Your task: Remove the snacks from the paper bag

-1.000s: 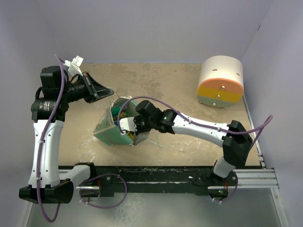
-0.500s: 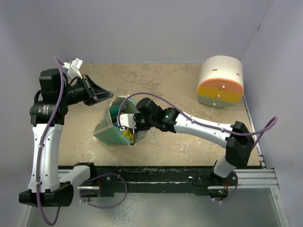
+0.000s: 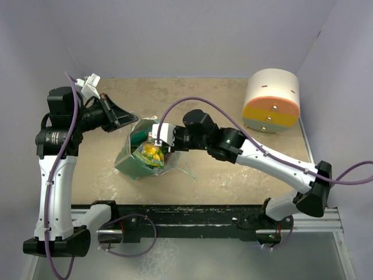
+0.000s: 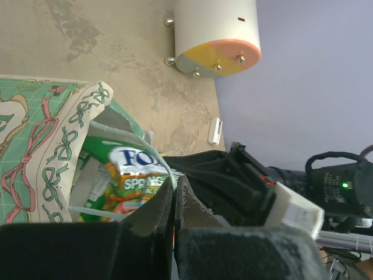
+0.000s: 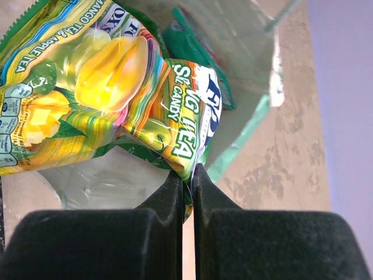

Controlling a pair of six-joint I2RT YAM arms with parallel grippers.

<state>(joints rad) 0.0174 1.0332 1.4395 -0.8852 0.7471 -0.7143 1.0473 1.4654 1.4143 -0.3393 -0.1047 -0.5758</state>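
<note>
Pinching near corner of yellow-green packet (image 5: 111,81), clenched right pincer (image 5: 187,173) sits at paper bag (image 3: 129,164) mouth, packet's length running away inward; left pincer (image 4: 174,185), clenched, holds bag open.

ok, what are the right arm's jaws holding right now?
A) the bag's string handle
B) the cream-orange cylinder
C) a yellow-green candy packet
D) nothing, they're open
C: the right wrist view shows the right jaws closed on the edge of the yellow-green packet, and the top view shows it at the mouth of the paper bag.
</note>
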